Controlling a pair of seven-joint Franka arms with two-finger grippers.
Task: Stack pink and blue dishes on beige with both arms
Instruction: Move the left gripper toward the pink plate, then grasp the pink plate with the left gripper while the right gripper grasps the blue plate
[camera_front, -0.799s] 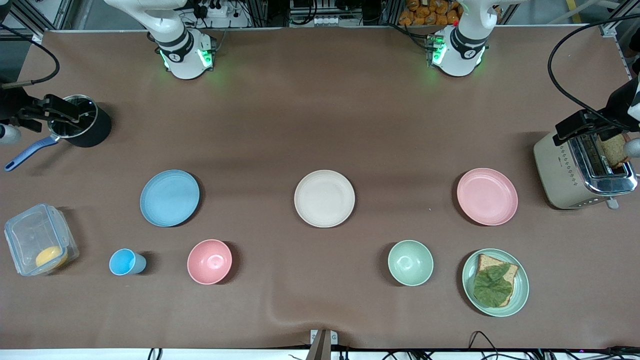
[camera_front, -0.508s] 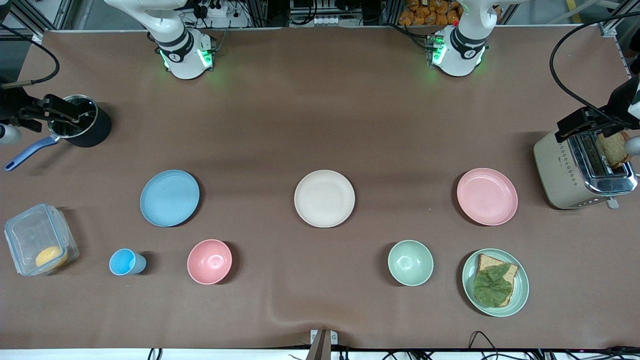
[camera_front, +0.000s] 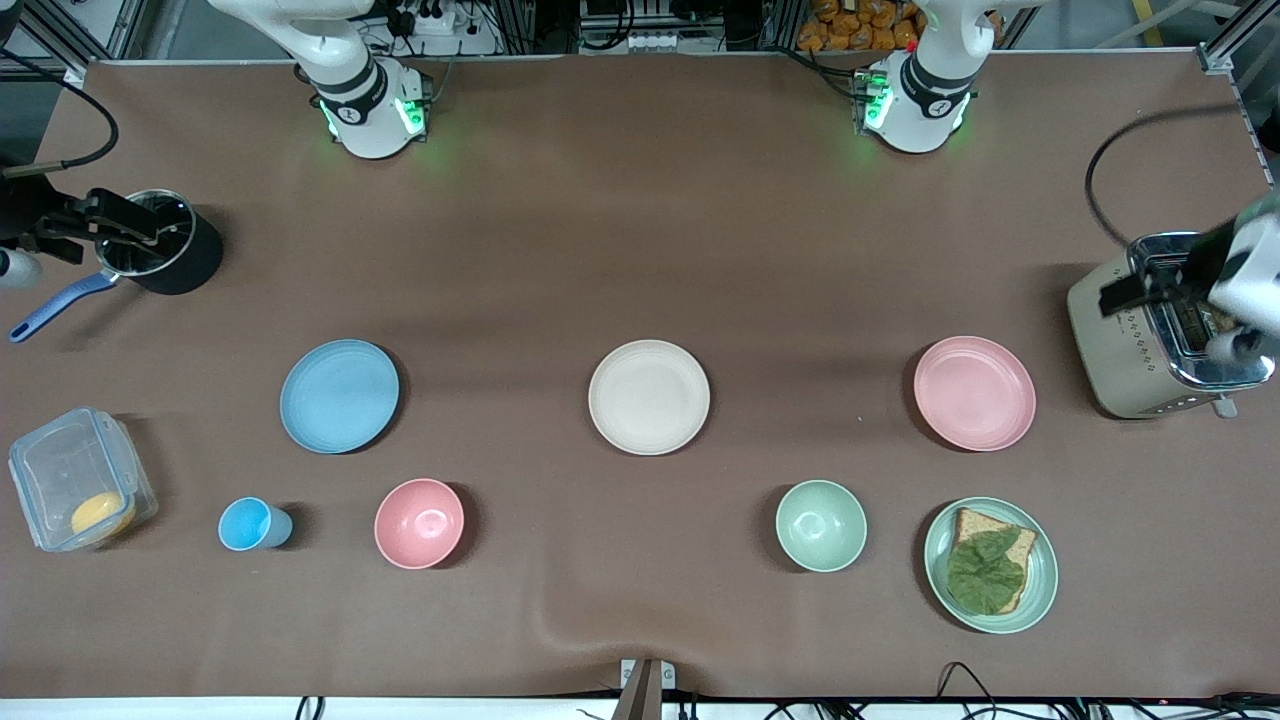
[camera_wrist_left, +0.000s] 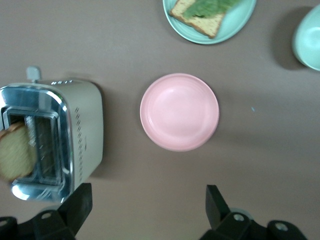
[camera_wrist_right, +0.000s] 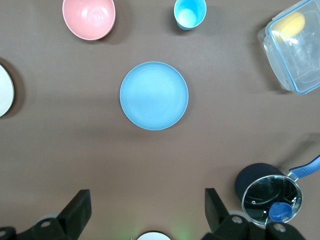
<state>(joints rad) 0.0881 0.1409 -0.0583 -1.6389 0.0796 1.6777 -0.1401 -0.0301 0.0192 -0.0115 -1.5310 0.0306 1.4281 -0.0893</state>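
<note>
Three plates, blue (camera_front: 339, 396), beige (camera_front: 649, 397), pink (camera_front: 974, 393), lie apart on brown table (camera_front: 640, 220).

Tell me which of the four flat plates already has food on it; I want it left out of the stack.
The pale green plate, nearest the front camera, carries toast topped with a leaf. The blue plate, beige plate and pink plate are bare.

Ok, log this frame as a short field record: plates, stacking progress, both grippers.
blue plate: bare, toward the right arm's end of the table
beige plate: bare, between the other two plates
pink plate: bare, beside the toaster
stacked: nothing yet
left gripper: open, over the toaster
right gripper: open, over the black pot
</note>
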